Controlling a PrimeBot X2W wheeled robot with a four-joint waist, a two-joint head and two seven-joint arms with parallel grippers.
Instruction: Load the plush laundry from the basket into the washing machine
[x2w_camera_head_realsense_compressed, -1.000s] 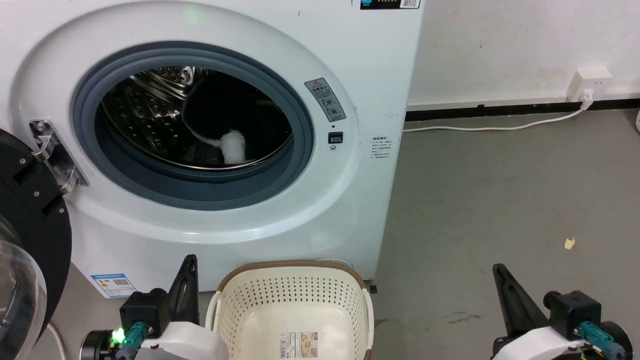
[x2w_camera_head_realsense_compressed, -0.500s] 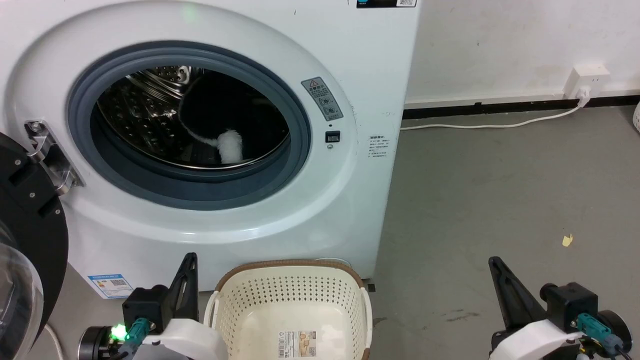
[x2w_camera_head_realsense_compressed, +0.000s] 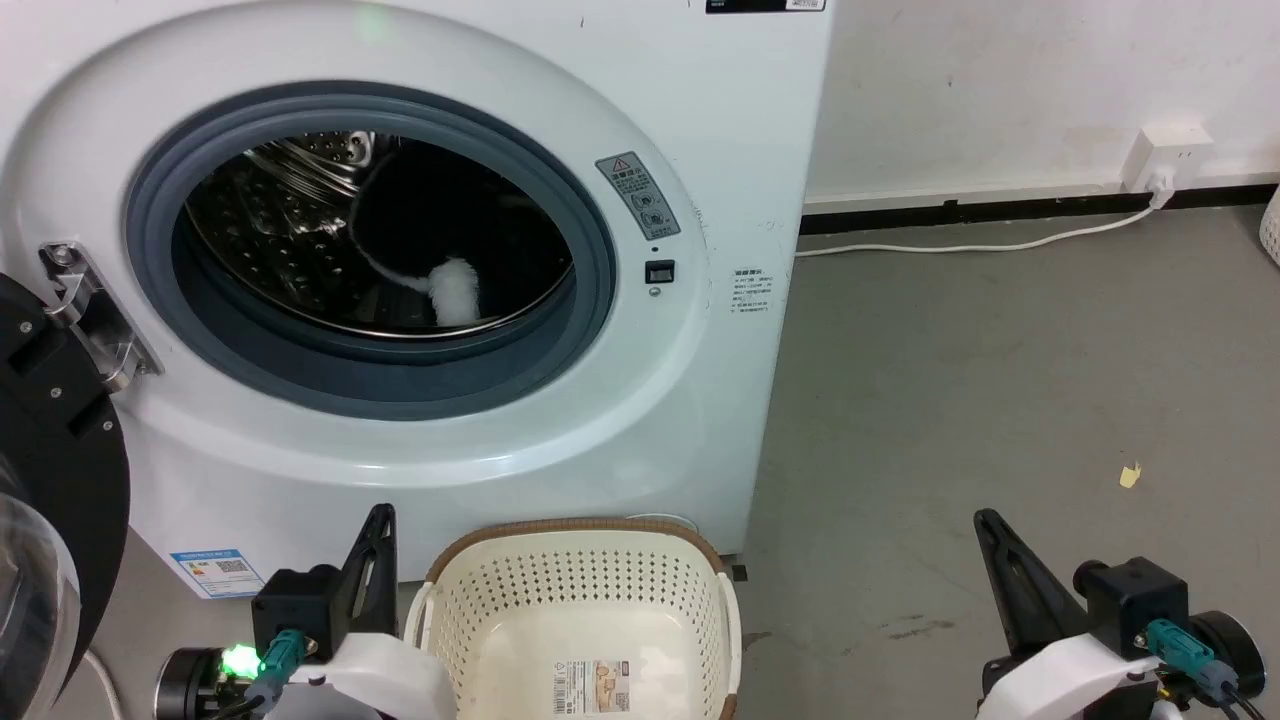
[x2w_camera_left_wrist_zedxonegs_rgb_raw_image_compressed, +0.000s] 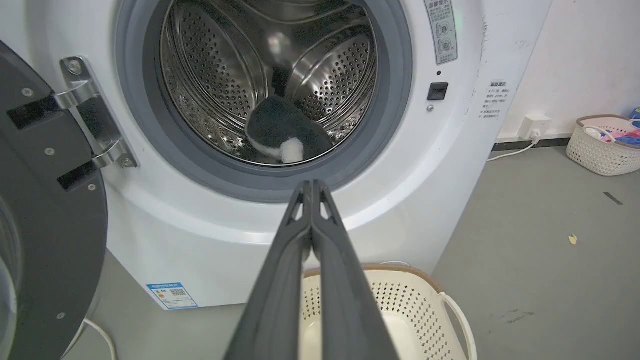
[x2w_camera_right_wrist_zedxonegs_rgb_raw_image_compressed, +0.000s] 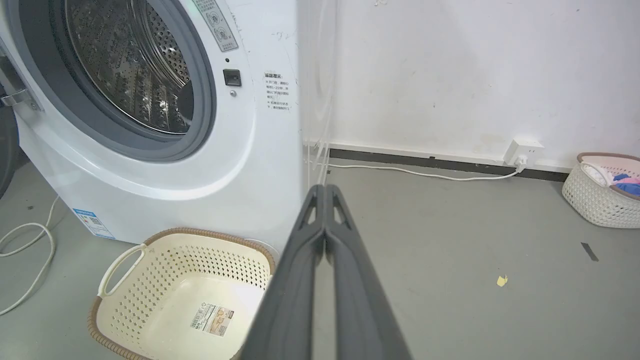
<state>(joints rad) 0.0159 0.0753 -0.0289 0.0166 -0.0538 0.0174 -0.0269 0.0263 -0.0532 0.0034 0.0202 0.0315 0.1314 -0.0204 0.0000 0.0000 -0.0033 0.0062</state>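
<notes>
The plush laundry (x2w_camera_head_realsense_compressed: 455, 240) (x2w_camera_left_wrist_zedxonegs_rgb_raw_image_compressed: 282, 132), a black lump with a white fuzzy end, lies inside the steel drum of the washing machine (x2w_camera_head_realsense_compressed: 700, 380) (x2w_camera_left_wrist_zedxonegs_rgb_raw_image_compressed: 425, 175) (x2w_camera_right_wrist_zedxonegs_rgb_raw_image_compressed: 250, 150), whose porthole stands open. Below it on the floor sits the cream basket (x2w_camera_head_realsense_compressed: 580, 585) (x2w_camera_left_wrist_zedxonegs_rgb_raw_image_compressed: 395, 295) (x2w_camera_right_wrist_zedxonegs_rgb_raw_image_compressed: 150, 280) with nothing but a label on its floor. My left gripper (x2w_camera_head_realsense_compressed: 380, 522) (x2w_camera_left_wrist_zedxonegs_rgb_raw_image_compressed: 311, 186) is shut and empty, just left of the basket. My right gripper (x2w_camera_head_realsense_compressed: 985, 522) (x2w_camera_right_wrist_zedxonegs_rgb_raw_image_compressed: 325, 190) is shut and empty, over bare floor to the basket's right.
The black-rimmed glass door (x2w_camera_head_realsense_compressed: 50, 500) (x2w_camera_left_wrist_zedxonegs_rgb_raw_image_compressed: 45, 225) hangs open at the left. A white cable (x2w_camera_head_realsense_compressed: 980, 245) runs along the floor to a wall socket (x2w_camera_head_realsense_compressed: 1165, 150). A second basket (x2w_camera_right_wrist_zedxonegs_rgb_raw_image_compressed: 600, 192) with coloured clothes stands far right by the wall. Grey floor lies open on the right.
The whole head picture has shifted slightly left and up, so the camera moved. Both grippers stay shut and the plush has not moved in the drum.
</notes>
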